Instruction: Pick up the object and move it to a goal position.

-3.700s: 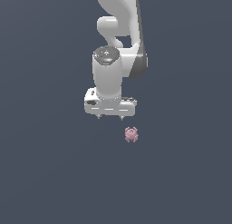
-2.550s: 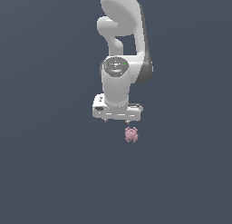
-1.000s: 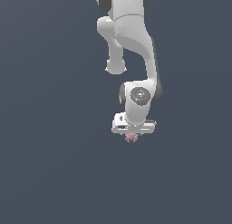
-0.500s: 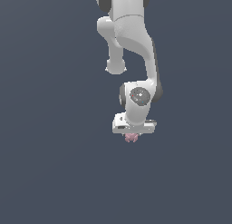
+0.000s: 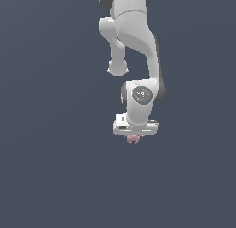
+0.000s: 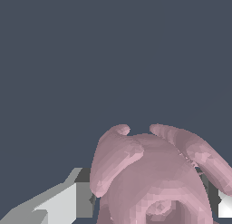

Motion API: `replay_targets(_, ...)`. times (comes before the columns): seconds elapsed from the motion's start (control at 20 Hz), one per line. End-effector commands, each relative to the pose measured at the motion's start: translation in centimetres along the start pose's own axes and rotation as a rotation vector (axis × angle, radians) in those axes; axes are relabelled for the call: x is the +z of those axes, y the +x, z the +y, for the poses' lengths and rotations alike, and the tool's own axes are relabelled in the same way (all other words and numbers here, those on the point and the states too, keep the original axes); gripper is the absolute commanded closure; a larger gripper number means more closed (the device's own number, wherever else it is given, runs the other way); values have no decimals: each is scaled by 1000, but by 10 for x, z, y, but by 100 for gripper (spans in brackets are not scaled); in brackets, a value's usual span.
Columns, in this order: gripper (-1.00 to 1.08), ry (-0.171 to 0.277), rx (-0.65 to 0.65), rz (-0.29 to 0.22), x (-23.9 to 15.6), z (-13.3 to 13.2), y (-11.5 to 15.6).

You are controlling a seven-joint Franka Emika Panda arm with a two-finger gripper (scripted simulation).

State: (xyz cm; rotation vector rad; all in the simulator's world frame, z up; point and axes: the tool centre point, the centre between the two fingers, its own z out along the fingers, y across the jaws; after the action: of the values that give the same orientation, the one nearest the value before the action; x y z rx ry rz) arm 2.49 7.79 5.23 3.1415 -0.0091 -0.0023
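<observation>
Our white arm [image 5: 133,42] reaches down over the plain grey floor [image 5: 46,176], its gripper [image 5: 134,136] straddling the dusty-pink object [image 6: 154,177]. In the wrist view a finger [image 6: 63,202] flanks each side; whether they grip, we cannot tell. We judge it light, rigid, knobbly, best pinched across its rounded body.

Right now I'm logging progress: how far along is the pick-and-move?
Reach looks done: the gripper sits over the pink object. In hand: the wrist view shows the fingers flanking the object, though I can't confirm a firm grasp. Left: lifting and carrying it; no goal marker is visible.
</observation>
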Motion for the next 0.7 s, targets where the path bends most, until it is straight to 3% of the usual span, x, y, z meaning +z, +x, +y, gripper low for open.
replay_targets(0.0, 108, 0, 0, 1, -11, 2, 0)
replay_targets(0.3, 108, 0, 0, 1, -54, 12, -4)
replay_targets(0.65, 108, 0, 0, 1, -131, 29, -9)
